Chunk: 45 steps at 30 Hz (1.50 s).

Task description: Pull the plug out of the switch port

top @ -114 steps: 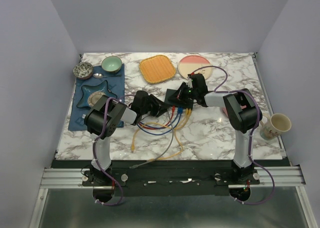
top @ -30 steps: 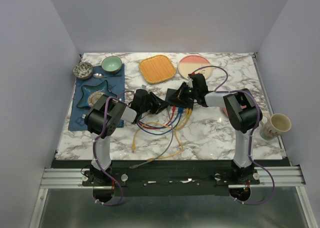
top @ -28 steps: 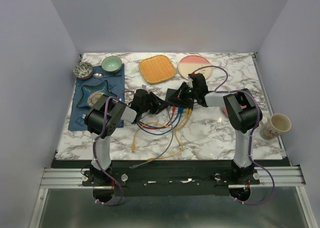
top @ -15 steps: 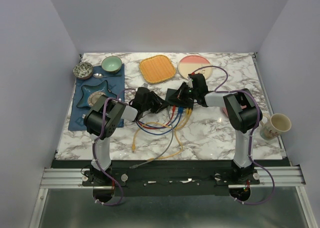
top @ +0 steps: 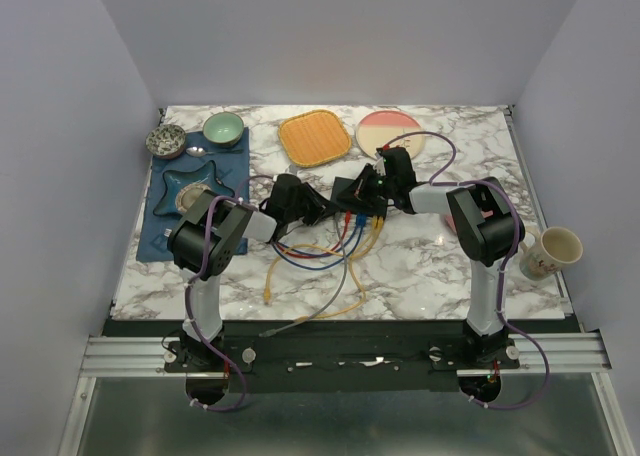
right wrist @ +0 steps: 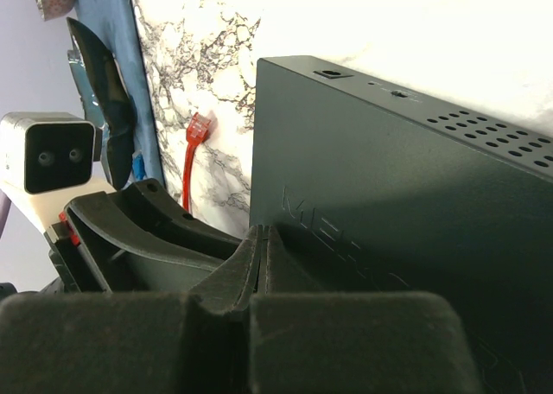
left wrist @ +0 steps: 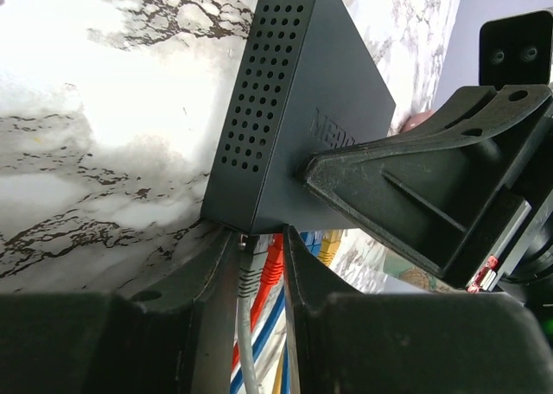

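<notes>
Pressing matte perforated switch point(left wrist: 289, 109): closed right tool point(right wrist: 262, 245)

The switch point(left wrist: 294, 109) is matte black, one side dotted. The table point(top: 430, 266) is white marble veined grey. The cables point(left wrist: 249, 325) are grey, red, blue and yellow.

The switch point(left wrist: 298, 109)'s socket edge is crowded: the left gripper point(left wrist: 257, 247) sits there, its fingers either side of the grey cable point(left wrist: 248, 295) and red cable point(left wrist: 270, 277) with no gap to spare, and the closed right gripper point(left wrist: 313, 168) rests against the switch's top. The cable bundle point(top: 343, 238) sprawls over the table point(top: 440, 266) nearward. The orange plate point(top: 315, 137) and pink plate point(top: 390, 133) stand near behind, and bare marble lies right of the bundle.
</notes>
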Available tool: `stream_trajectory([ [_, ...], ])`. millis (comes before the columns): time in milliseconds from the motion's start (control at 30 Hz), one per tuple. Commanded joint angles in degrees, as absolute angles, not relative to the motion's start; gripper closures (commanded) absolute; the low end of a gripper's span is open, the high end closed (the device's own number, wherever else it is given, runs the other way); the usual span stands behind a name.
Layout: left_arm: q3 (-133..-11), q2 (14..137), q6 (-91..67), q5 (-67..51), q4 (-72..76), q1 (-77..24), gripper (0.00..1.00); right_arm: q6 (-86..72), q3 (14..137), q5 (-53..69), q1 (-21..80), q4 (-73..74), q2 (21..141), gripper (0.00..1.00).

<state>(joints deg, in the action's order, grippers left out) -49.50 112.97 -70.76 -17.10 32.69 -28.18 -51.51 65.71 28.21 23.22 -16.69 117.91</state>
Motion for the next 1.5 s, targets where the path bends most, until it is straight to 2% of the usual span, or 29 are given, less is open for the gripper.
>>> stream_trajectory([
  [0,-45.4,117.2,-66.4,-17.0,20.4,-30.1,0.84,-49.7,64.2,25.8,22.9,-13.4,119.1,0.99],
  [100,-43.2,117.4,-66.3,-17.8,22.1,-30.0,0.9,-49.7,63.9,25.8,22.9,-13.5,118.8,0.99],
  [200,-41.2,119.3,-67.9,-20.5,26.9,-29.4,0.89,-49.7,63.8,25.8,22.8,-13.6,118.8,0.99],
  [600,-44.7,122.0,-72.7,-22.2,27.6,-29.2,0.65,-49.7,63.3,25.8,22.9,-14.0,118.6,0.99],
  [700,-45.6,121.9,-74.5,-21.8,27.5,-29.2,0.64,-49.6,63.2,25.8,22.8,-14.1,118.6,0.99],
  [767,-46.3,121.7,-74.6,-20.9,26.1,-29.2,0.66,-49.7,63.2,25.8,22.9,-14.1,118.6,0.99],
  [867,-46.6,121.6,-75.1,-19.6,25.4,-29.1,0.75,-49.6,63.2,25.8,22.9,-14.2,118.6,0.99],
  [1100,-46.1,123.5,-75.8,-20.9,28.6,-28.8,1.0,-49.6,62.9,25.8,22.9,-14.5,118.5,0.99],
  [1467,-43.5,123.9,-76.5,-22.4,33.8,-28.0,1.0,-45.8,57.5,18.0,23.6,-11.2,108.9,0.99],
])
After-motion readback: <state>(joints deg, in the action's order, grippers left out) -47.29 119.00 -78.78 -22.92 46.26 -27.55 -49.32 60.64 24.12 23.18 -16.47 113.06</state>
